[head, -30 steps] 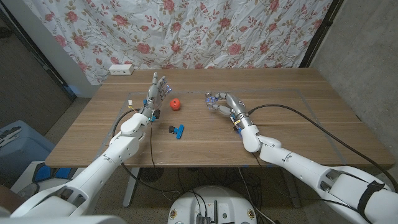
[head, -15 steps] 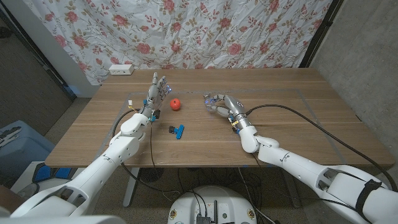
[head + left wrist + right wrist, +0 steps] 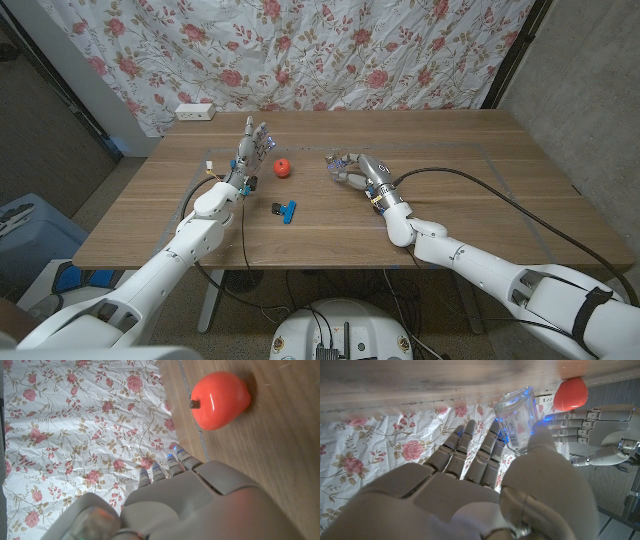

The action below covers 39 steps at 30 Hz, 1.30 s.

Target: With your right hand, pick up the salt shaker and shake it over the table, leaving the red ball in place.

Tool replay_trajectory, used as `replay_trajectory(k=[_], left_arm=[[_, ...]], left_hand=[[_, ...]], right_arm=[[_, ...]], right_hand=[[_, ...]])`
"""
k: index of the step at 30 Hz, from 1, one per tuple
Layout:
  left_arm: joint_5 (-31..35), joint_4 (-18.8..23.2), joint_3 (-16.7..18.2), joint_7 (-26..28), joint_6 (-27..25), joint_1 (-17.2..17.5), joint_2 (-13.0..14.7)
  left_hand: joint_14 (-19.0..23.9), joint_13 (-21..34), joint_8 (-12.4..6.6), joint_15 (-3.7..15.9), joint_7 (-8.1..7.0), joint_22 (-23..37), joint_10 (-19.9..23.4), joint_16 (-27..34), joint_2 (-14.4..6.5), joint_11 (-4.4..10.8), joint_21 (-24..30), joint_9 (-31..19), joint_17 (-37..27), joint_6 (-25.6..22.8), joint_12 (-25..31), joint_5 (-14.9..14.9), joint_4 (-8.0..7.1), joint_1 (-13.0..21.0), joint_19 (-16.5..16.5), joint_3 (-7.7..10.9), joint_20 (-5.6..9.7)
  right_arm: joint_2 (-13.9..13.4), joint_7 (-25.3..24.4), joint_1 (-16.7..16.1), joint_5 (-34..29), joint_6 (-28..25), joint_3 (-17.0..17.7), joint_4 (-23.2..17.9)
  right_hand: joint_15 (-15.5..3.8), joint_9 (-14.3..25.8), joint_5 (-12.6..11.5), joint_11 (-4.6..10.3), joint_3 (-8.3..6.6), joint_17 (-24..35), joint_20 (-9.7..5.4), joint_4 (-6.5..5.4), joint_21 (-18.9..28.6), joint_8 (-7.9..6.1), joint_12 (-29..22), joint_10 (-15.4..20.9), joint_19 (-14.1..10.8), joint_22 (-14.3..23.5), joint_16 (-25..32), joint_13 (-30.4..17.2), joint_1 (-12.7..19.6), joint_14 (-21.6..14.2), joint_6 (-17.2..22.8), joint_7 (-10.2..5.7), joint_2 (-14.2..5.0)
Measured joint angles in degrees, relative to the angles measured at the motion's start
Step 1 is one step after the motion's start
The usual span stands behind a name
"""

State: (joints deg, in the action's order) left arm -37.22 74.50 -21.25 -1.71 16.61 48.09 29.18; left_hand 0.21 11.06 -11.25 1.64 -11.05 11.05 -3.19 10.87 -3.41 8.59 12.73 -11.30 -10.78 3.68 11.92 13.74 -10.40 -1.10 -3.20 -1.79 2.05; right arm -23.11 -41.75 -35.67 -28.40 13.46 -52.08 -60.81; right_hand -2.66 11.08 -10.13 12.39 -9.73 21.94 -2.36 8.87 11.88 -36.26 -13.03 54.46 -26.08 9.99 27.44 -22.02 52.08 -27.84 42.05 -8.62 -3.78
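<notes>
Wooden table (image 3: pixel 450 190) carrying everything, flowered curtain (image 3: pixel 300 50) hanging behind, white power strip (image 3: pixel 195 111) lying at the far left edge.

Right hand (image 3: pixel 352 167) gripping the salt shaker (image 3: pixel 334 164) around its body near mid-table, thumb on one side and fingers (image 3: pixel 470 455) on the other, base pointing toward the tabletop in the right wrist view.

Left hand (image 3: pixel 252 143) standing on edge, fingers apart and reaching level toward the curtain, holding nothing, just beside the red ball (image 3: pixel 283 167).

Red ball sitting on the wood between the two hands, apart from both; looking hard and glossy, with a small stem.

Shaker (image 3: pixel 517 417) appearing as clear glass: judging it light, stiff, slick, breakable if dropped; gripping mid-body seeming right for shaking.

Small blue and black clip (image 3: pixel 286 210) lying nearer the robot.

No brand, label or writing readable anywhere.
</notes>
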Motion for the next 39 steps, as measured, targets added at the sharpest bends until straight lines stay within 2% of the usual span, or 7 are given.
replay_trajectory(k=[39], left_arm=[[-0.03,0.01,0.0,-0.12,-0.03,0.0,0.03]], left_hand=[[0.0,0.0,0.0,0.0,0.0,0.0,0.0,0.0,0.0,0.0,0.0,0.0,0.0,0.0,0.0,0.0,0.0,0.0,0.0,0.0,0.0]], right_arm=[[-1.49,1.83,-0.42,-0.75,-3.94,-1.27,-0.85]], right_hand=[[0.0,-0.03,-0.04,0.1,0.09,0.27,0.22,0.08,0.0,0.8,0.4,-0.35,-0.22,0.0,0.0,0.23,0.22,0.0,0.0,0.0,0.22]])
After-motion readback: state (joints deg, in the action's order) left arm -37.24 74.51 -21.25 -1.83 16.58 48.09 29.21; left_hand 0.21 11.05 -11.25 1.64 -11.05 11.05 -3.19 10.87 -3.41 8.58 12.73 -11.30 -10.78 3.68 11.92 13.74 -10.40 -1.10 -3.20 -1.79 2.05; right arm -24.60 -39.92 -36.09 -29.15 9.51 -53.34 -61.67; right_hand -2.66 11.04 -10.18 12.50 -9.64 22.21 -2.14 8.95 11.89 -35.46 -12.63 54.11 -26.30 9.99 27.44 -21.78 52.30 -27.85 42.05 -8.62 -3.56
